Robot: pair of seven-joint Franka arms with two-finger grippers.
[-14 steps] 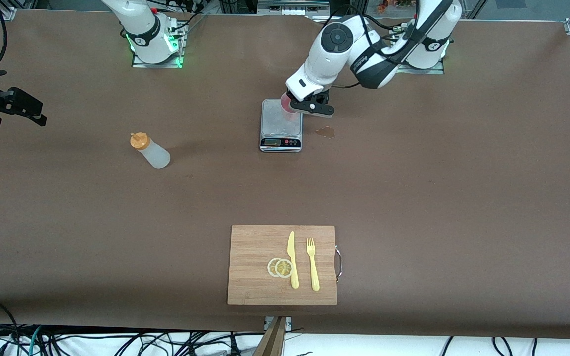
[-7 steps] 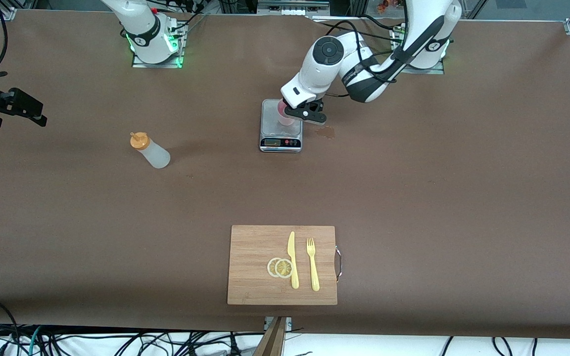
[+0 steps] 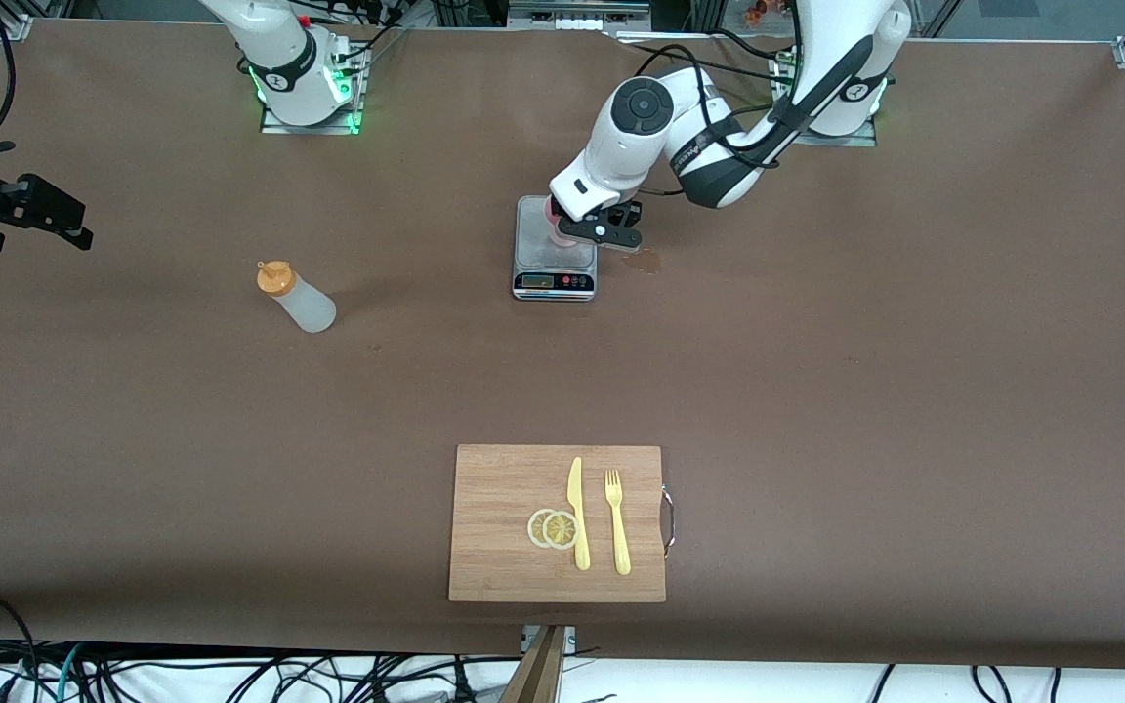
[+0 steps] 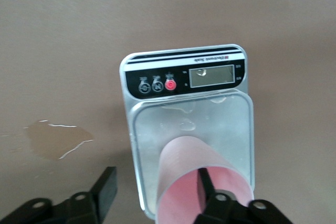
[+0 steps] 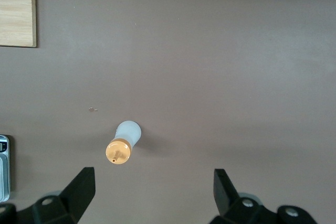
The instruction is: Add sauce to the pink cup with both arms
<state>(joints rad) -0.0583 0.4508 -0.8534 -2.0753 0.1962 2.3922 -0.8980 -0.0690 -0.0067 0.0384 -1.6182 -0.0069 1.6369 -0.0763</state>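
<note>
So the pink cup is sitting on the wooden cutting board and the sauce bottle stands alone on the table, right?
Not quite. The pink cup sits on the grey kitchen scale, not on the cutting board, as the left wrist view shows. The sauce bottle does stand alone on the table.

The front view looks down from high across the table [image 3: 816,391], facing both arm bases along its top edge, and takes in the whole tabletop. The left wrist view looks steeply down from close above the scale [image 4: 186,129]; the same scale [image 3: 554,249] appears in the front view. The right wrist view looks straight down from higher up at the squeeze bottle [image 5: 123,142], also seen in the front view [image 3: 295,296], with a cutting board [image 5: 17,9] corner at its edge.
</note>
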